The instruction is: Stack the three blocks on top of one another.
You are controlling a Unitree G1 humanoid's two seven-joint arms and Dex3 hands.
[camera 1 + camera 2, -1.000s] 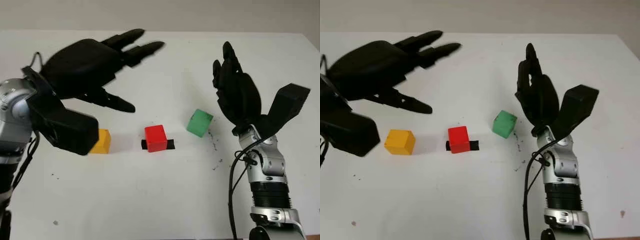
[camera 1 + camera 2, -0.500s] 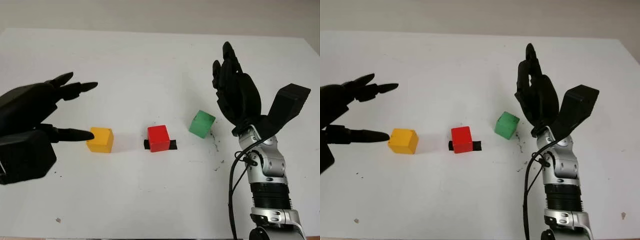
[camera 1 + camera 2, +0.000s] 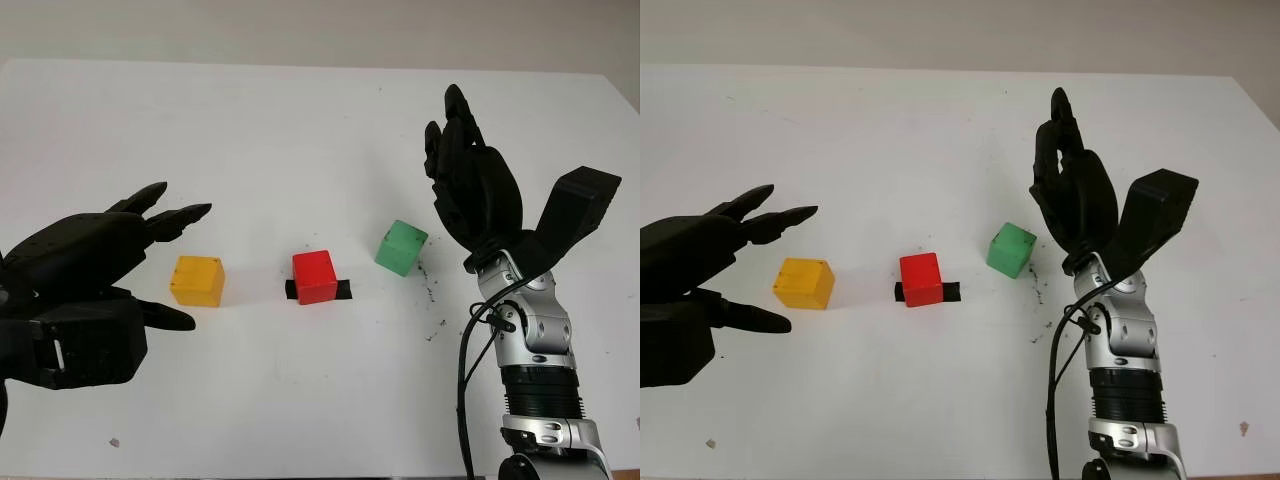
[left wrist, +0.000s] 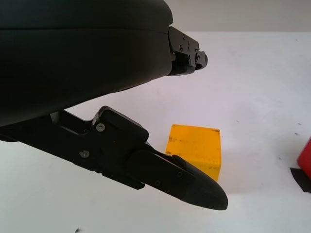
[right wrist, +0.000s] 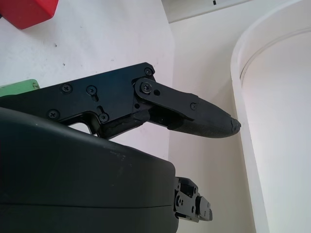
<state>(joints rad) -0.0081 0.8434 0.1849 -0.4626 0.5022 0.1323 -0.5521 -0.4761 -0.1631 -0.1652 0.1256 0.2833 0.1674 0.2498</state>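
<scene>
Fingers (image 3: pixel 180 216) of my left hand (image 3: pixel 95 265) spread wide, empty, yellow block (image 3: pixel 197 281) just beyond their tips. Red block (image 3: pixel 314 276) next, on black tape (image 3: pixel 340 290), then green block (image 3: pixel 401 247) beside my raised right hand (image 3: pixel 475 190), open, holding nothing.

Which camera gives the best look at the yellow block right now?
The left wrist view: the yellow block sits close up beside the open left hand, untouched. Both eye views show it smaller, at the left of the row of three blocks, with the hand's fingers reaching toward it.
</scene>
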